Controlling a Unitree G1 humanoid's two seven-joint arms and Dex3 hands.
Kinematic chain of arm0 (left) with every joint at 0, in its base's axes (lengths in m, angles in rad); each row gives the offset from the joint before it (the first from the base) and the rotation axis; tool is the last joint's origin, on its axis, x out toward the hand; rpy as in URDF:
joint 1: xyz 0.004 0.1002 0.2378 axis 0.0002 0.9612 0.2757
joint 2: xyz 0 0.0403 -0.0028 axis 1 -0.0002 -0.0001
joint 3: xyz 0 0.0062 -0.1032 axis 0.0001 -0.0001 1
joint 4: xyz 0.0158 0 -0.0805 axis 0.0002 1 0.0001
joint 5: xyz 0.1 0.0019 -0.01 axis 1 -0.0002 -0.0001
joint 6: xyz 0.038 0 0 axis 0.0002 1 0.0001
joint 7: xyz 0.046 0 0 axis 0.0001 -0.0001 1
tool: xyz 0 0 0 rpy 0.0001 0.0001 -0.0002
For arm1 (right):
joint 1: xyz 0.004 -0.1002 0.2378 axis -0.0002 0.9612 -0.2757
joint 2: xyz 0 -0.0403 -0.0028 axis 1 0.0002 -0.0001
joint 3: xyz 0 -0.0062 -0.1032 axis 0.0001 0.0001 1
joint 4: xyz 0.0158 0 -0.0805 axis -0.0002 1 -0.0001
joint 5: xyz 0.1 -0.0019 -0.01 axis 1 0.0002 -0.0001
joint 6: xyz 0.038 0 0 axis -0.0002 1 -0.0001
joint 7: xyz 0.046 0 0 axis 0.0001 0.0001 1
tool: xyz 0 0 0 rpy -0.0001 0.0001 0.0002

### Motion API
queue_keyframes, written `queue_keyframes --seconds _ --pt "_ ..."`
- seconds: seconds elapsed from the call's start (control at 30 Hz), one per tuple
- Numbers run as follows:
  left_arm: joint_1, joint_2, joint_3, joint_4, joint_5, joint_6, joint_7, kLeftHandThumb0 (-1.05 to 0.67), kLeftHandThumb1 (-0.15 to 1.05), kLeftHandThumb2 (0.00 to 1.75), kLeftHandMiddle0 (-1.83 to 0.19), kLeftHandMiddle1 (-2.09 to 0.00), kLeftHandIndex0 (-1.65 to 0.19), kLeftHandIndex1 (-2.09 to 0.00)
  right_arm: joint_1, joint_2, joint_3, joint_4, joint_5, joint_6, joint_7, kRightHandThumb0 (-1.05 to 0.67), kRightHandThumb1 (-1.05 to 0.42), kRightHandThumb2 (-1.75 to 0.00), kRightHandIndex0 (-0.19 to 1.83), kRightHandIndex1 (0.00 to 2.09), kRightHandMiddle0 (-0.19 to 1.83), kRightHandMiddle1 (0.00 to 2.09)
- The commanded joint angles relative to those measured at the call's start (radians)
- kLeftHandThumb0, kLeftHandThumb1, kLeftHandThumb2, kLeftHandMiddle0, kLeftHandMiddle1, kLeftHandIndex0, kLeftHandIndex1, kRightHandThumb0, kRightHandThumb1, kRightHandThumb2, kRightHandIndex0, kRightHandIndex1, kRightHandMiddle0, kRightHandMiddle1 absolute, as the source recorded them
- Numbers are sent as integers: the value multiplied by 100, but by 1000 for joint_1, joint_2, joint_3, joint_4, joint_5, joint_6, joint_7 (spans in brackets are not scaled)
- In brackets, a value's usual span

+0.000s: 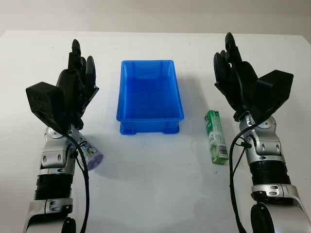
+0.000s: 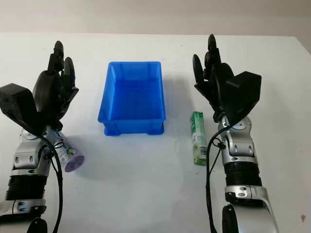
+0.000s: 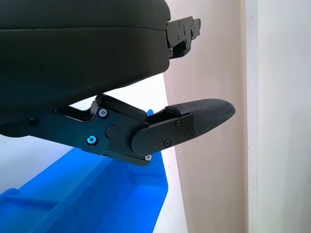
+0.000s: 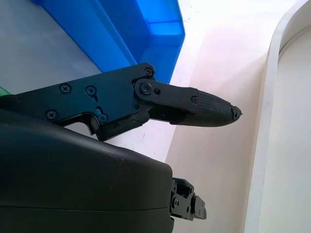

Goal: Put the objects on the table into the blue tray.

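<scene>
Fingers of both hands hold nothing: the left hand (image 1: 80, 80) and right hand (image 1: 233, 73) are open, raised over the desk (image 1: 155, 189) on either side of the blue tray (image 1: 150, 127), which sits between them with nothing inside. A green carton (image 1: 215, 136) lies flat behind the right fingers, just beside that wrist. A small purple-capped bottle (image 1: 91, 156) lies on its side behind the left fingers, partly under the forearm. Reaching back, either forearm could knock its object away, and the bottle would probably roll.
</scene>
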Motion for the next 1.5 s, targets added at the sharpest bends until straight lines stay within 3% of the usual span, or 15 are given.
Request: queue_keyframes --seconds 0.0,0.33,0.43,0.5,0.57,0.67,0.83,1.0,1.27,1.47 --pt "10 8 -1 -18 -1 -8 -3 -74 105 68 19 0 19 0 6 1 -1 -17 4 4 -1 -71 -105 -58 -19 0 -19 0" --pt "3 16 -3 -24 1 14 -6 -73 105 70 19 0 19 0 6 -8 8 -25 -5 13 3 -70 -105 -59 -19 0 -19 0" --pt "4 14 1 -28 -4 16 -6 -73 105 70 19 0 19 0 13 -54 20 -18 -30 -56 51 -69 -105 -56 -19 0 -19 0" --pt "7 15 4 -32 -5 13 -6 -72 105 70 19 0 19 0 7 -125 42 -3 -68 -110 122 -73 -105 -52 -19 0 -19 0" --pt "11 17 5 -38 -3 13 -5 -72 105 69 19 0 19 0 -1 -186 56 -3 -81 -124 203 -75 -105 -28 -19 0 -19 0" --pt "20 22 8 -53 -7 29 -10 -73 105 68 19 0 19 0 20 -357 109 -104 -221 -126 289 -76 -91 -9 -17 2 -17 1" --pt "17 33 7 -39 -2 22 -17 -72 105 69 19 0 19 0 65 -642 150 -230 -476 -316 352 -54 -79 -4 -12 5 -11 6" --pt "-11 23 -1 5 -7 8 -23 -73 105 68 19 0 19 0 79 -798 191 -222 -639 -507 335 -51 -81 -6 -8 6 -6 7" --pt "-36 16 -7 15 -14 25 -21 -72 105 67 19 0 19 0 99 -861 233 -140 -687 -675 321 -49 -84 -6 -7 6 -5 6" --pt "-39 14 -10 14 -13 22 -14 -73 105 66 19 0 19 0 65 -851 300 -33 -806 -880 175 -39 -87 -6 -2 7 1 7"
